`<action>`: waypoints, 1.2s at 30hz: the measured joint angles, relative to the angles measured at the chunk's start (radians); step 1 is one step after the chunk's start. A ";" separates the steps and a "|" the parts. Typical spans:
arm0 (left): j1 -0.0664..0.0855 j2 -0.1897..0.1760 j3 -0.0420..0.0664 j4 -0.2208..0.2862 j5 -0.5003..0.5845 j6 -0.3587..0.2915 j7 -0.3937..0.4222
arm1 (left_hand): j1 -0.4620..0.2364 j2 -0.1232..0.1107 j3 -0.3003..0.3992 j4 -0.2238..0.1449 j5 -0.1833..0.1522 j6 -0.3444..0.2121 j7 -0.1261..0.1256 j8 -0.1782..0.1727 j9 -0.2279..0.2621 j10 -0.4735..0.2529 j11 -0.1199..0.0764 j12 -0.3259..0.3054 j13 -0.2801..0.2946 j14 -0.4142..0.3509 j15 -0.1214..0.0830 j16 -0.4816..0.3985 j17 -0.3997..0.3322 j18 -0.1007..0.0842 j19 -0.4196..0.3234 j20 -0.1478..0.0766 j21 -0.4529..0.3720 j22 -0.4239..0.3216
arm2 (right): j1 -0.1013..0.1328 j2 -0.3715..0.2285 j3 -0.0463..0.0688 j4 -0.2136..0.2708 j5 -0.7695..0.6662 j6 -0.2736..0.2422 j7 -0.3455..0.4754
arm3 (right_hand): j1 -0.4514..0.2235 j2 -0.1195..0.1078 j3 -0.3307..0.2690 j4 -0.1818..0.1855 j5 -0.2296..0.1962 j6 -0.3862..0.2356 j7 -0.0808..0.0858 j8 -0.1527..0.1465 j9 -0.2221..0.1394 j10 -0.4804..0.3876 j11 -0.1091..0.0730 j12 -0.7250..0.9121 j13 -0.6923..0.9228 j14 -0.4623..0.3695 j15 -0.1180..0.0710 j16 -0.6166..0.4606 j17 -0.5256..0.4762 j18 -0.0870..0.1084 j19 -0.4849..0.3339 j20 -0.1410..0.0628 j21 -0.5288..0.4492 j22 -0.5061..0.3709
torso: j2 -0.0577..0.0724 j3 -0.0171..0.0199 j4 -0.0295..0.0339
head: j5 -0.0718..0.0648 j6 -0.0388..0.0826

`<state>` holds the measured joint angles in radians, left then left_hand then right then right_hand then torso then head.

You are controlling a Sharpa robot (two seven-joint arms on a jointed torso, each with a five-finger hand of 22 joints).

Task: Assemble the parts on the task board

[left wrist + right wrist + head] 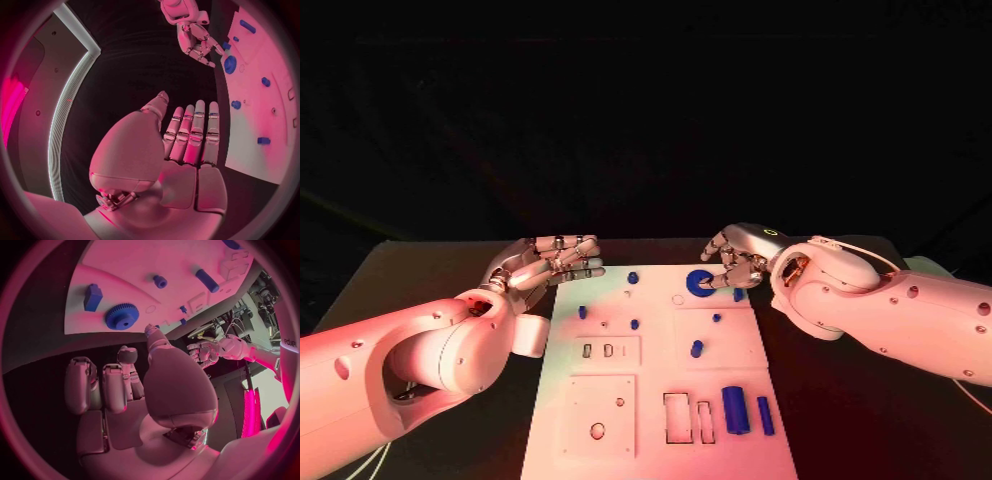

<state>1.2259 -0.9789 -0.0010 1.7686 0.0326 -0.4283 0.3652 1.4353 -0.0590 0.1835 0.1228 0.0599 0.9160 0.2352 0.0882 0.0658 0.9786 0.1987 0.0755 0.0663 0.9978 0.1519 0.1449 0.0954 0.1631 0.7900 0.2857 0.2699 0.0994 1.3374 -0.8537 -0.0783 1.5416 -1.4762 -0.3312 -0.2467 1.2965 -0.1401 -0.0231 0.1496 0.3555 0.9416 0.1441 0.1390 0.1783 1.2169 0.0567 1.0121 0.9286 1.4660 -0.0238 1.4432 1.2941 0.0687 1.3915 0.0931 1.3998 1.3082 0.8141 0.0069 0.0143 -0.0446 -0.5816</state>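
Observation:
The white task board [658, 372] lies in the middle of the black table. A blue gear [700, 283] lies flat near its far right corner, also seen as the gear [122, 316] and the gear [230, 64]. My right hand [734, 260] hovers just beside that gear with its fingers apart, holding nothing. My left hand [554, 261] is at the board's far left corner, fingers stretched out side by side and empty. Small blue pegs [633, 277] dot the far half. Two long blue bars [736, 409] lie near the front right.
Rectangular slots [678, 418] and a square plate with a hole [599, 403] sit in the board's near half. Bare black table [416, 270] lies on both sides of the board. Both forearms flank the board's long edges.

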 measured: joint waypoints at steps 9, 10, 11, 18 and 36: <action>0.000 0.000 0.000 -0.001 0.001 0.000 -0.001 | 0.000 0.000 0.000 0.000 0.000 0.000 0.000 -0.004 0.000 0.000 0.000 0.000 0.000 0.000 0.000 -0.005 0.000 0.000 0.000 0.000 0.000 0.000 | -0.002 0.031 -0.001 -0.041 0.013 0.041 -0.007 | 0.028 0.000 -0.025 0.049 0.009 -0.020 0.002 0.020 0.010 0.029 0.005 0.103 0.111 0.000 0.006 0.019 0.014 0.000 0.004 0.004 0.004 0.000 | 0.001 -0.0002 0.0009 | 0.000 -0.003; 0.000 0.001 0.000 -0.001 0.001 0.000 -0.001 | 0.000 0.000 0.000 0.000 0.000 0.000 0.000 -0.004 0.000 0.000 0.000 0.000 0.000 0.000 0.000 -0.005 0.000 0.000 0.000 0.000 0.000 0.000 | -0.002 0.036 -0.001 -0.046 0.013 0.045 -0.008 | 0.028 0.000 -0.024 0.052 0.011 -0.020 0.002 0.024 0.011 0.029 0.005 0.110 0.119 0.000 0.006 0.019 0.014 0.000 0.004 0.004 0.005 0.000 | 0.001 -0.0002 0.0013 | 0.000 -0.004; 0.000 0.001 0.000 -0.001 0.001 0.000 -0.001 | 0.000 0.000 0.000 0.000 0.000 0.000 0.000 -0.004 0.000 0.000 0.000 0.000 0.000 0.000 0.000 -0.005 0.000 0.000 0.000 0.000 0.000 0.000 | -0.002 0.042 -0.001 -0.051 0.013 0.049 -0.008 | 0.028 0.000 -0.025 0.055 0.011 -0.020 0.002 0.027 0.011 0.029 0.005 0.114 0.123 0.000 0.006 0.019 0.014 0.000 0.004 0.004 0.008 0.000 | 0.001 -0.0002 0.0017 | 0.001 -0.004; 0.000 0.001 0.000 -0.002 0.001 0.000 -0.002 | 0.000 0.000 0.000 0.000 0.000 0.000 0.000 -0.004 0.000 0.000 0.000 0.000 0.000 0.000 0.000 -0.005 0.000 0.000 0.000 0.000 0.000 0.000 | -0.003 0.062 -0.002 -0.086 0.013 0.070 -0.013 | 0.040 0.004 -0.025 0.061 0.023 -0.020 0.002 0.031 0.014 0.037 0.005 0.129 0.143 0.000 0.006 0.025 0.014 0.000 0.007 0.007 0.008 0.000 | 0.001 -0.0005 0.0026 | 0.005 -0.008; 0.000 0.001 0.000 -0.003 0.002 0.000 -0.004 | 0.000 0.000 0.000 0.000 0.000 0.000 0.000 -0.004 0.000 0.000 0.000 0.000 0.000 0.000 0.000 -0.005 0.000 0.000 0.000 0.000 0.000 0.000 | -0.010 0.082 -0.004 -0.114 0.007 0.100 -0.017 | 0.058 0.015 -0.022 0.069 0.034 -0.020 0.002 0.043 0.019 0.047 0.004 0.159 0.177 0.001 0.006 0.029 0.014 0.000 0.007 0.007 0.008 0.000 | 0.002 0.0007 0.0014 | 0.010 -0.014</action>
<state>1.2259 -0.9776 -0.0011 1.7659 0.0349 -0.4280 0.3615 1.4353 -0.0590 0.1835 0.1228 0.0599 0.9161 0.2352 0.0843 0.0659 0.9786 0.1987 0.0755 0.0663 0.9978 0.1519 0.1398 0.0954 0.1632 0.7900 0.2857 0.2699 0.0995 1.3276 -0.7712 -0.0819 1.4277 -1.4693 -0.2312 -0.2636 1.3548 -0.1255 -0.0453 0.2185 0.3893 0.9217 0.1463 0.1822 0.1969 1.2642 0.0604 1.1713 1.1053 1.4665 -0.0177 1.4722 1.3079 0.0688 1.3987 0.1002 1.4076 1.3077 0.8162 0.0076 0.0157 -0.0341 -0.5958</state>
